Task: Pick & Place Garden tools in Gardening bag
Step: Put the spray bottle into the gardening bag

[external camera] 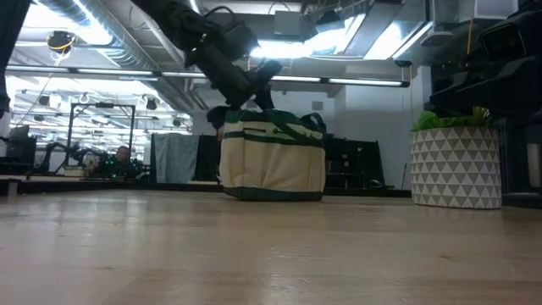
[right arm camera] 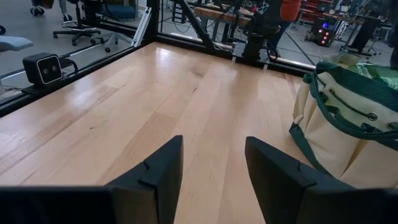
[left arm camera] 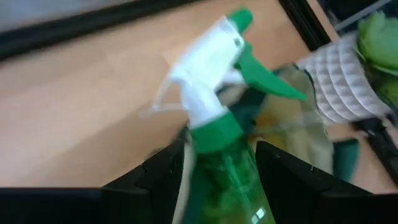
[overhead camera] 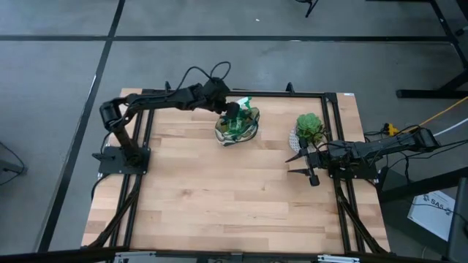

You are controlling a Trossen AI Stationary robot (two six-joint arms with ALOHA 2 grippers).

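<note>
The green translucent spray bottle (left arm camera: 227,180), with a white and green trigger head (left arm camera: 211,56), sits between the fingers of my left gripper (left arm camera: 221,155). The gripper is over the mouth of the beige gardening bag (overhead camera: 235,130), which stands on its base at the table's far middle (external camera: 273,161). In the low view my left gripper (external camera: 251,85) is at the bag's top edge. My right gripper (overhead camera: 300,162) is open and empty, near the table's right edge beside the potted plant. The trowel, rake and shears do not show anywhere on the table. My left gripper pinches the spray bottle's upper body (left arm camera: 205,163), just below the green collar, between its two fingers. The fingers come from above, slanting down over the bag's mouth. The bottle is tilted, its trigger head (overhead camera: 246,103) toward the table's far side. Its lower end is hidden.
A leafy green plant (overhead camera: 310,126) in a white patterned pot (external camera: 456,165) stands right of the bag, close to my right gripper. Black frame rails (overhead camera: 333,117) run along the table's edges. Bare wooden tabletop (overhead camera: 219,190) fills the near half.
</note>
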